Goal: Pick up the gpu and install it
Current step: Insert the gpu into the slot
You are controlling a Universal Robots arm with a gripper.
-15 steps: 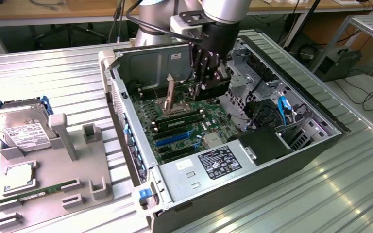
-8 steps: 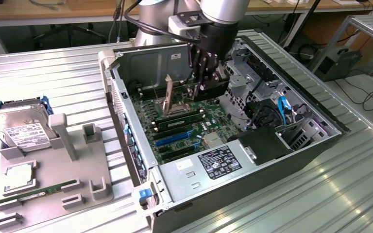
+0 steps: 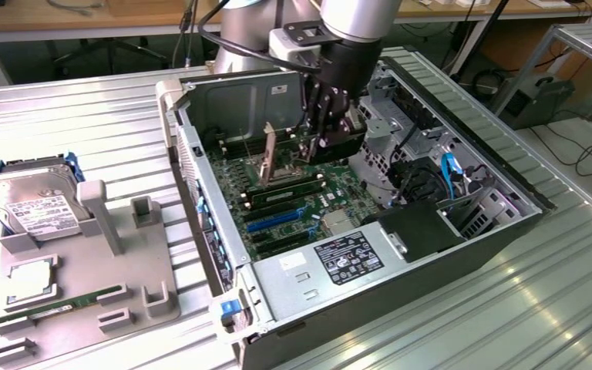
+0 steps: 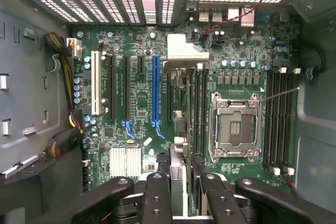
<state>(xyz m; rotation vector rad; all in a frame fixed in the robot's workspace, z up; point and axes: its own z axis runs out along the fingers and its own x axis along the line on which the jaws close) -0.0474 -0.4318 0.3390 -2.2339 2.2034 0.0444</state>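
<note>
Ribbed metal bench, open PC case [image 3: 378, 254] lying on its side; gripper [image 3: 322, 127] lowered inside it.

Jaws part-closed on the gpu [image 4: 184, 114], held edge-on above the motherboard [image 4: 136, 93] beside the blue slot [image 4: 155, 90], presumably to line its edge up for seating. Hard drive [image 3: 28, 202] and memory stick [image 3: 59, 303] sit in the grey fixture tray [image 3: 157, 301] near the bench's edge at the exterior view's left. Desks and cables behind.
</note>
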